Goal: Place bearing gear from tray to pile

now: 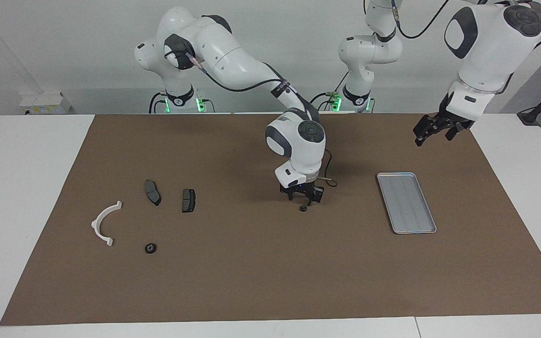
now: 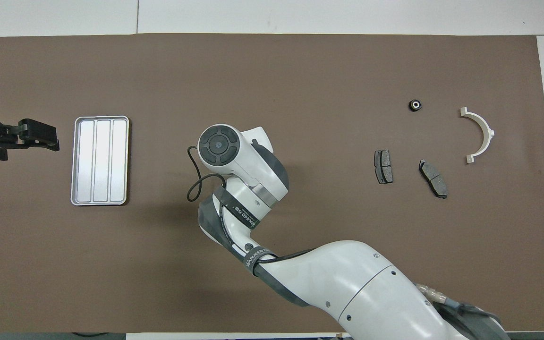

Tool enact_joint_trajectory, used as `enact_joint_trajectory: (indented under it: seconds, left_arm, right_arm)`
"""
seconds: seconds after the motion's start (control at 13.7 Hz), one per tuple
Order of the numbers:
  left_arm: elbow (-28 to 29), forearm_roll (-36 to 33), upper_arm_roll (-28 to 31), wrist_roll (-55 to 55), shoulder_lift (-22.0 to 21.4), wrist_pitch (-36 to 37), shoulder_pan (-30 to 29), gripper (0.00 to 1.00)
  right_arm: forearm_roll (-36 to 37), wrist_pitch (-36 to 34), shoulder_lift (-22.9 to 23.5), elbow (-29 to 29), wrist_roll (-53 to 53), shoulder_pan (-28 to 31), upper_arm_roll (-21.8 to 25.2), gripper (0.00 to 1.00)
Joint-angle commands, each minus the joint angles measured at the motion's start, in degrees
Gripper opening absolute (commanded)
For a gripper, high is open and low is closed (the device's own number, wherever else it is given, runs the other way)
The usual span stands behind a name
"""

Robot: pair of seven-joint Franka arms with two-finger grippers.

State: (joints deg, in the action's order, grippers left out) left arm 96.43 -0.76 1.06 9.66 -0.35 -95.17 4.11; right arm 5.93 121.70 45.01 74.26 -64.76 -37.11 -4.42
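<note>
The silver tray [image 1: 405,202] [image 2: 99,160] lies toward the left arm's end of the table with nothing in it. A small black bearing gear [image 1: 303,208] lies on the brown mat at mid-table. My right gripper [image 1: 303,201] is low right over it, fingers open, and the arm hides the gear in the overhead view. The pile lies toward the right arm's end: a white half-ring bracket [image 1: 104,224] [image 2: 480,134], two dark brake pads [image 1: 152,192] [image 1: 188,200], and a second black bearing gear [image 1: 150,248] [image 2: 415,105]. My left gripper [image 1: 435,134] [image 2: 40,134] waits open in the air beside the tray.
The brown mat [image 1: 251,281] covers most of the white table. A thin cable loop [image 2: 196,182] hangs from the right wrist.
</note>
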Motion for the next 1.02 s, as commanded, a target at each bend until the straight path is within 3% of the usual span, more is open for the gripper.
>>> enact_joint_trajectory:
  seconds: [0.0, 0.58, 0.66, 0.95]
  left_arm:
    - [-0.37, -0.21, -0.09, -0.96, -0.44, 1.13, -0.34, 1.0]
    - [-0.45, -0.21, -0.09, -0.87, -0.44, 1.04, -0.34, 1.0]
    - [-0.45, -0.21, -0.09, -0.87, -0.44, 1.04, -0.34, 1.0]
    - [-0.45, -0.21, -0.18, -0.87, -0.44, 0.96, -0.34, 1.0]
  right_arm:
    - [1.1, 1.0, 2.79, -2.8, -1.51, 0.29, 0.29, 0.71]
    - [1.19, 0.38, 5.26, -6.32, -1.77, 0.2, 0.73, 0.72]
    - [1.19, 0.47, 5.26, -6.32, -1.77, 0.29, 0.82, 0.7]
    - [1.19, 1.08, 5.43, -6.59, -1.77, 0.29, 1.61, 0.46]
